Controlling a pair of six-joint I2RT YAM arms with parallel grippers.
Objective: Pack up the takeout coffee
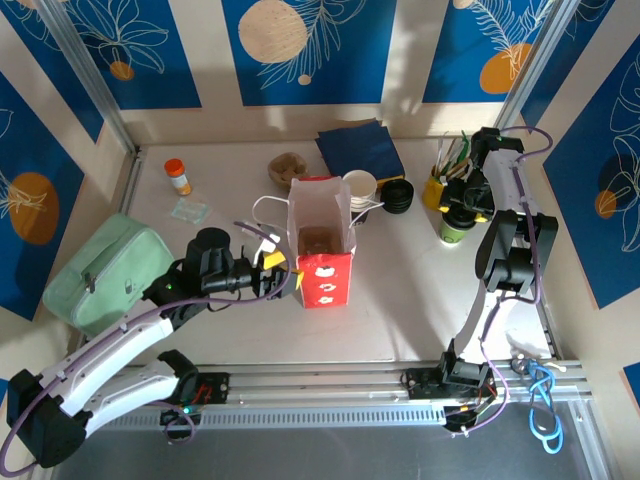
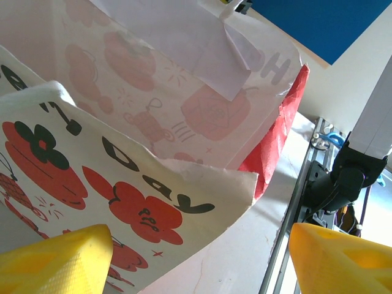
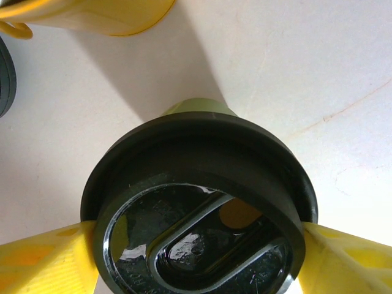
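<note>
Not packed yet: right gripper (image 3: 199, 251) clamps takeout coffee (image 1: 456, 230) by lid, nr table (image 1: 400, 300) right edge; left gripper (image 2: 202, 260), jaws apart, at bag (image 1: 322, 280) mid-table.

left arm (image 1: 120, 338) low, stretched forward, jaws parted wide | right arm (image 1: 478, 318) upright, folded down, jaws wide

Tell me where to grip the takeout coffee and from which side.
Grip the takeout coffee on its greenish wall just below the black lid, coming straight down from above. It stands upright and round, and the wider lid rim would likely stop it slipping.
</note>
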